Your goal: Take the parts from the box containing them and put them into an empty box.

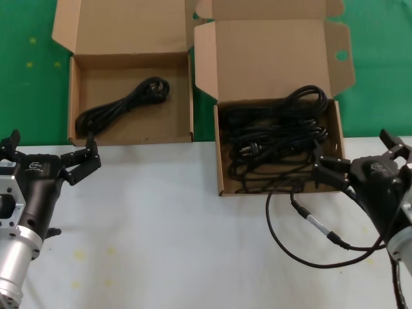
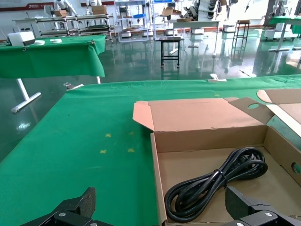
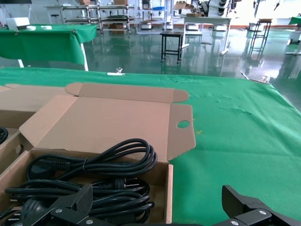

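Observation:
A box with an oval-holed lid flap (image 1: 219, 154) stands right of centre, filled with several black power cords (image 1: 277, 145); they also show in the right wrist view (image 3: 94, 165). The wide box stands at the left and holds one bundled cord (image 1: 122, 104), also in the left wrist view (image 2: 214, 184). My left gripper (image 1: 51, 153) is open and empty, just in front of the wide box's near left corner (image 2: 162, 214). My right gripper (image 1: 362, 159) is open and empty at the right box's near right corner (image 3: 157, 212).
A thin black cable with a silver connector (image 1: 317, 225) loops on the white table (image 1: 161, 244) in front of the right box, beside my right arm. Both lids stand open at the back, over a green cloth (image 1: 29, 64).

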Action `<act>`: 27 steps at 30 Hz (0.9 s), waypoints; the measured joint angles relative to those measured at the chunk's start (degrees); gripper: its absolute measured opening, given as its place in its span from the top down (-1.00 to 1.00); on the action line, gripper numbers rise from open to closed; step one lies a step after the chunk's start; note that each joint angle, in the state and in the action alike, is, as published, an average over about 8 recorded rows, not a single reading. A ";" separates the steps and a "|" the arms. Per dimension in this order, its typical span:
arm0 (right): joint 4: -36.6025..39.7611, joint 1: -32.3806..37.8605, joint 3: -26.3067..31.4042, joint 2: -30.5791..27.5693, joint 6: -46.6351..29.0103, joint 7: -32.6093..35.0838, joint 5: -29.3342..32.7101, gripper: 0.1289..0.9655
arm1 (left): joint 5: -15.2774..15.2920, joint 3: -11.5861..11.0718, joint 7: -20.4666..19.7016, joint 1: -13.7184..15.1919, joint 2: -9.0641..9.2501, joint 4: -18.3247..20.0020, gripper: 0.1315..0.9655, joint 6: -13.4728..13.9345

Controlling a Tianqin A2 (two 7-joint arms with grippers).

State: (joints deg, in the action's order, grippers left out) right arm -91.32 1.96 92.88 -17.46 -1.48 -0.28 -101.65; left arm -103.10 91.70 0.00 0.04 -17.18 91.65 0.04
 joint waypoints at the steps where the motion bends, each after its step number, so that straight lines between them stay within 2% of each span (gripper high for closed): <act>1: 0.00 0.00 0.00 0.00 0.00 0.00 0.00 -1.00 | 0.00 0.00 0.00 0.00 0.00 0.00 -1.00 0.00; 27: 0.00 0.00 0.00 0.00 0.00 0.00 0.00 -1.00 | 0.00 0.00 0.00 0.00 0.00 0.00 -1.00 0.00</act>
State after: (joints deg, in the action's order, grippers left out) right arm -91.32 1.96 92.88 -17.46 -1.48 -0.28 -101.65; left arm -103.10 91.70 0.00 0.04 -17.18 91.65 0.04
